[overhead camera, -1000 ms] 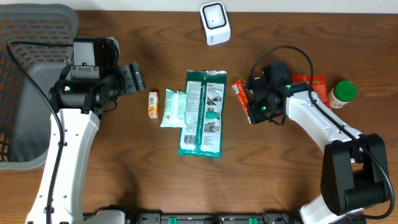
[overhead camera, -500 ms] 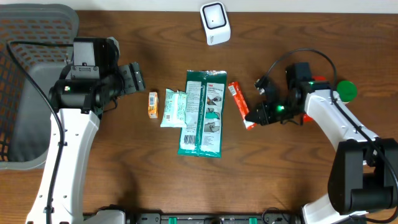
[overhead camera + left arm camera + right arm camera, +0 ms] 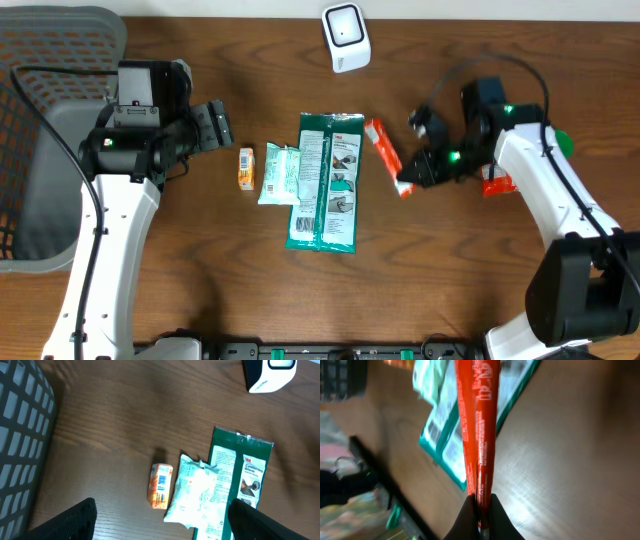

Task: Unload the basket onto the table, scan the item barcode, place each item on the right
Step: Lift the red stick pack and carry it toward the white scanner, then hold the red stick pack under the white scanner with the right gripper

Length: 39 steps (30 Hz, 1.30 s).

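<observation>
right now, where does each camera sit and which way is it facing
overhead: above the table, facing straight down; left arm and right arm show, basket left, scanner at the far edge.
left wrist: on the left arm, looking down at the orange box; its spread fingers show at the bottom.
right wrist: on the right arm, looking along the red stick pack; its shut fingers pinch it.
shared: the green packet, in all three.

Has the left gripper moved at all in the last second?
No. The left gripper sits open at the same spot as before, just up-left of the small orange box.
</observation>
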Each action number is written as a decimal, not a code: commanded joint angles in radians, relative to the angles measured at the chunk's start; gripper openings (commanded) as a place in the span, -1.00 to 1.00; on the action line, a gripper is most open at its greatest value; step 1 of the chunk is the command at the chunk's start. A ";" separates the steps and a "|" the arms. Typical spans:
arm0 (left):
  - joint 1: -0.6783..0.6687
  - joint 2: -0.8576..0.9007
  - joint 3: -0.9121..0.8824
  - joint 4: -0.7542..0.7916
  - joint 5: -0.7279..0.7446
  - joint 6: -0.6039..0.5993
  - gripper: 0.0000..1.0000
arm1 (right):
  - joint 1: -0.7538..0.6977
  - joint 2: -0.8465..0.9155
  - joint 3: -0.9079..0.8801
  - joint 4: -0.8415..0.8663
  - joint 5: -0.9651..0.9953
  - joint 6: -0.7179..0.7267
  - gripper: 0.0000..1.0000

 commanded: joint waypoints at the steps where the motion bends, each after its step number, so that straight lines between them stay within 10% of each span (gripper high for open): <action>1: 0.003 0.003 0.002 -0.002 -0.013 0.014 0.69 | 0.048 -0.024 0.139 -0.044 0.206 0.087 -0.98; 16: 0.003 0.003 0.002 -0.002 -0.013 0.014 0.69 | 0.187 0.159 0.861 -0.385 0.476 0.043 -0.98; 39: 0.003 0.003 0.002 -0.002 -0.013 0.014 0.69 | 0.239 0.486 0.858 0.176 0.980 -0.373 -0.98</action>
